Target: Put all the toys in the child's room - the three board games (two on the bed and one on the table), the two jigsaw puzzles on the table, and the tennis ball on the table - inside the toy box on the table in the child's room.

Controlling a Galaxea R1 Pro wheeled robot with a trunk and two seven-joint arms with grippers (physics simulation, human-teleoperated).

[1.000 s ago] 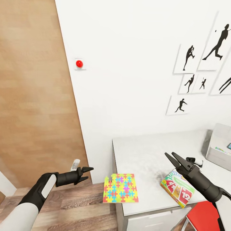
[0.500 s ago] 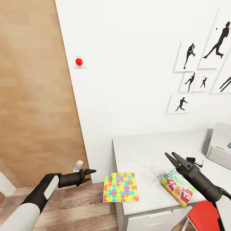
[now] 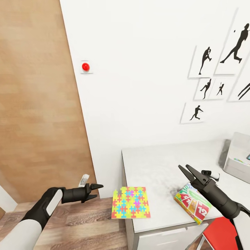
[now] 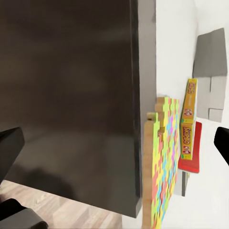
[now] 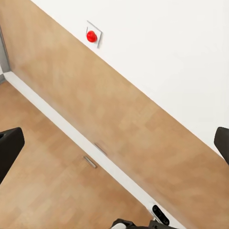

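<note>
From the head view, the left gripper (image 3: 94,191) reaches level toward a jigsaw puzzle (image 3: 130,202) overhanging the table (image 3: 159,163) edge, jaws parted and empty. The right gripper (image 3: 184,169) (also spread, empty) hangs above a board game (image 3: 192,204). In the left wrist view, the jigsaw puzzle (image 4: 161,162) lies ahead between dark fingertips (image 4: 9,149). The right wrist view faces a wooden door (image 5: 95,143).

You have one jigsaw puzzle (image 3: 130,203), a thin square of red, yellow, blue and green pieces, lying flat at the worktop (image 3: 163,163)'s near left corner, its left edge overhanging the side. Well to its right, the green SKIP-BO board game (image 3: 191,203) lies flat by the front edge. The light grey toy box (image 3: 235,156) sits at the far right, something small inside.
</note>
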